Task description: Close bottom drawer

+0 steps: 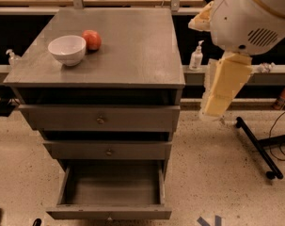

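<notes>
Three drawers (106,150); single bowl (67,49), probable apple (91,39), right-side gripper (212,111).

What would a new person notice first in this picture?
The bottom drawer stands pulled far out at the foot of the cabinet. On the cabinet top, a white bowl sits beside a red fruit. The gripper hangs beside the cabinet, at the picture's right.

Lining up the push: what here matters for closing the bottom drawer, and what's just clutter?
Job: open grey wooden bottom drawer; gripper, hanging right of the grey cabinet.
Lying about: white bowl, red round fruit, white plastic pump bottle.
</notes>
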